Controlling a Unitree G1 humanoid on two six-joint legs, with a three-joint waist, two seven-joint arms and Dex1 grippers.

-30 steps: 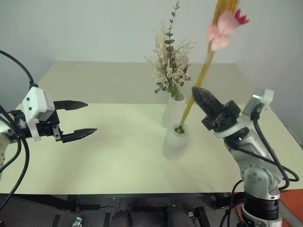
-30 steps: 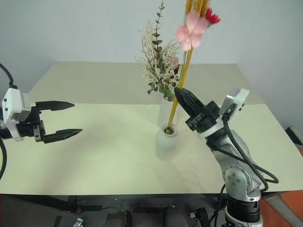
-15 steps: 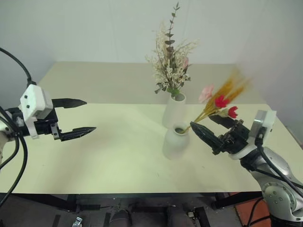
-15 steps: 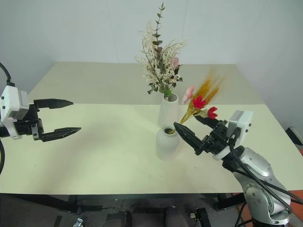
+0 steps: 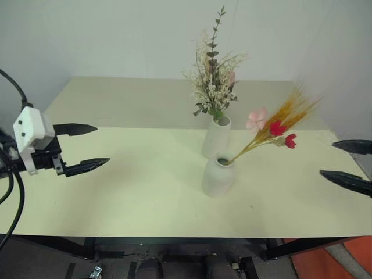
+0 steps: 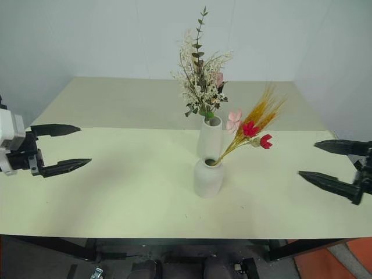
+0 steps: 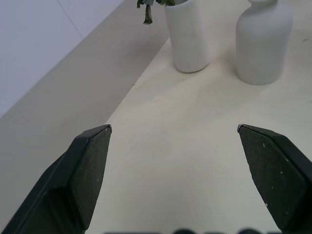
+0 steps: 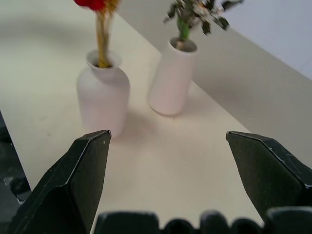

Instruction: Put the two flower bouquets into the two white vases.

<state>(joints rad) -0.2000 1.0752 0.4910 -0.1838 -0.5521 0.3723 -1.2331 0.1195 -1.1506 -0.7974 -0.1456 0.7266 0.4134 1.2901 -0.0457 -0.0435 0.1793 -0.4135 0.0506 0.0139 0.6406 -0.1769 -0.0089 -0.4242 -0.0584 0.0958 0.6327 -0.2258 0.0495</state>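
Two bouquets stand in their vases now, so the task looks finished from how things lie. At the far left, the left gripper [image 5: 78, 148] hangs over the cream table [image 5: 128, 192] with its two black fingers spread wide and nothing between them; it is well apart from the vases, probably so that it does not disturb them. Near the middle of the table, the taller cone vase [image 5: 216, 137] holds the bushy green-grey bouquet [image 5: 214, 81], which rises almost upright because the many stems fill the narrow mouth. Just in front of it, very close but I cannot tell if they touch, the shorter round vase [image 5: 218, 175] holds the slim wheat-like bouquet [image 5: 273, 129]. These few thin stalks lean strongly to the right, with the pink and red flowers hanging out past the vase, I think because the stems are too slim to be kept straight by the mouth. At the far right, the right gripper [image 6: 334, 165] is also spread wide and empty, well apart from the leaning flowers, which suggests the bouquet rests by itself
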